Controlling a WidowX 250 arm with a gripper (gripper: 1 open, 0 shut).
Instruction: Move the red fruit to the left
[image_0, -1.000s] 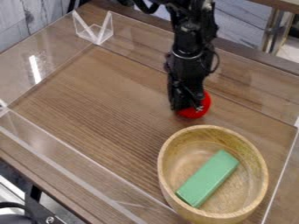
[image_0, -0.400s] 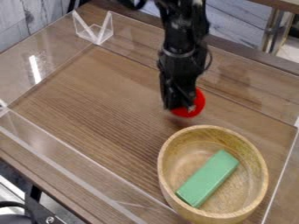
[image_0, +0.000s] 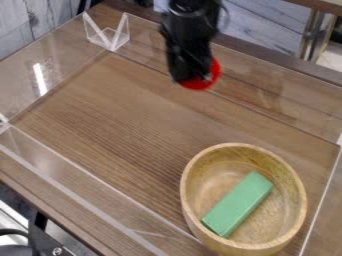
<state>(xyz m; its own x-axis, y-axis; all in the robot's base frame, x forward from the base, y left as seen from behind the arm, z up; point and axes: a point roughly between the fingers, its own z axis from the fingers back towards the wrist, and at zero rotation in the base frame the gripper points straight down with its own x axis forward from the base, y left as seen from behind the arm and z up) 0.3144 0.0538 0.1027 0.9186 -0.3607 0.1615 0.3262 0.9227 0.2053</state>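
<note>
One red fruit (image_0: 198, 73) is being carried, it seems, midway in the move, and what comes next is a further swing to the left, then lowering and letting go. Its gripper (image_0: 197, 62) is drawn in to a narrow hold, with the fruit at the fingertips, above the wooden table (image_0: 120, 130) and well apart from the bowl (image_0: 197, 178).

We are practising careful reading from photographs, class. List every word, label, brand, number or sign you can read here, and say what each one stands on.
No readable text anywhere.
The green block, wooden bowl and red fruit show no lettering that can be made out.
Any tiny marks on the dark end effector are too blurred to read.
</note>
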